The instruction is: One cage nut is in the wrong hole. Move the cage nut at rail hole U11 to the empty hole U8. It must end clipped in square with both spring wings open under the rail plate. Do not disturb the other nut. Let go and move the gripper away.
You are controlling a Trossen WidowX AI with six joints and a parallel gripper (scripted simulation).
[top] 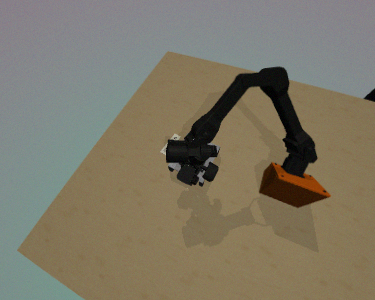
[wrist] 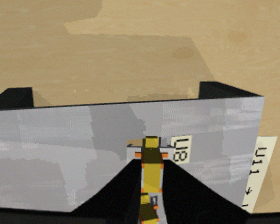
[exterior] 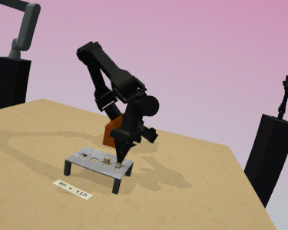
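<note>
The grey rail plate [exterior: 82, 164] [wrist: 60, 150] stands on dark legs. My gripper [exterior: 119, 162] [wrist: 151, 167] is shut on a yellow cage nut [wrist: 152, 177] at the U8 hole, beside the U8 label [wrist: 181, 146]. Part of the hole's opening [wrist: 134, 143] shows at the nut's far left. The nut looks roughly square to the plate. The fingers hide its sides, and its wings under the plate are hidden, so I cannot tell if it is clipped in. The other nut [exterior: 106, 161] sits in the neighbouring hole. In the top view the arm hides the nuts.
A paper strip [exterior: 72, 189] [wrist: 260, 170] marked with U11 and an arrow lies on the wooden table beside the rail. The orange base block [top: 294, 187] [exterior: 110, 134] stands across the table. Two other arms stand on black pedestals beyond the table.
</note>
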